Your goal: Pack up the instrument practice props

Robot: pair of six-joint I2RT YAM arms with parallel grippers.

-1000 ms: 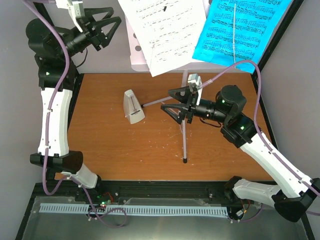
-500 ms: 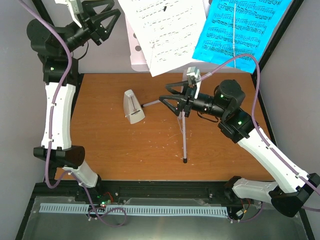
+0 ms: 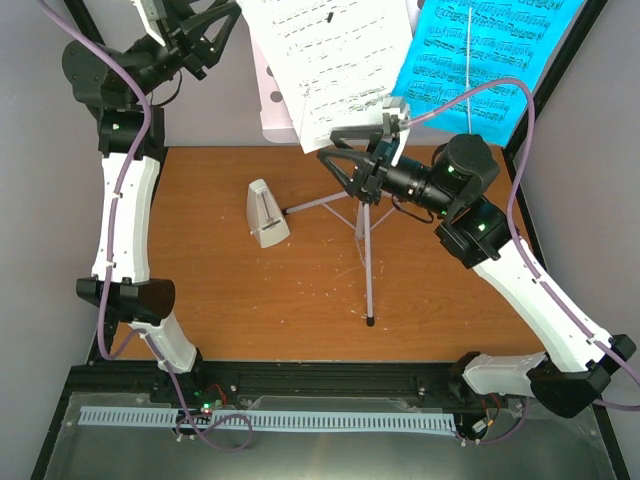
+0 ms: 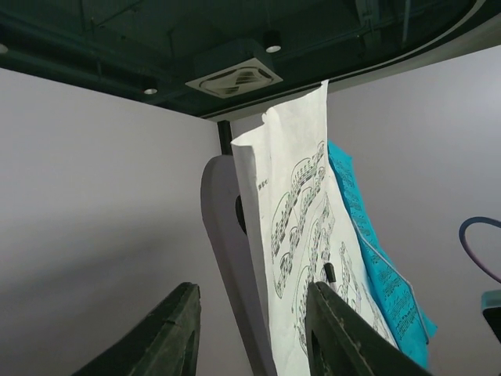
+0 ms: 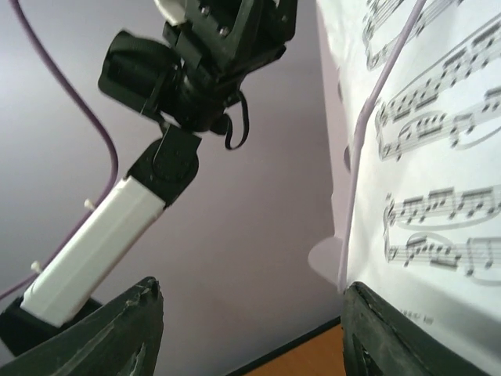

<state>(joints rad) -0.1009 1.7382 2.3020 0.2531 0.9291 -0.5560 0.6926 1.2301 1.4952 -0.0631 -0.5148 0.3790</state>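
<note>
The lilac music stand (image 3: 366,262) stands on the table, its tray (image 3: 272,100) at the top of the view. A white sheet-music page (image 3: 335,60) and a bright-blue page (image 3: 480,55) lean on the tray. The white pyramid metronome (image 3: 266,213) stands left of the stand's legs. My left gripper (image 3: 215,30) is open, raised beside the tray's left edge; in its wrist view the tray (image 4: 223,235) and white page (image 4: 305,235) sit between its fingers. My right gripper (image 3: 345,160) is open and empty, raised just below the white page (image 5: 438,172).
Grey walls enclose the table (image 3: 200,290) at the back and sides. A black frame post (image 3: 545,95) runs down at the right behind the blue page. A black rail with a white slotted strip (image 3: 270,418) lies along the near edge.
My right gripper has risen from beside the stand's pole toward the lower edge of the white page. My left gripper has moved up, still beside the tray's left edge.
</note>
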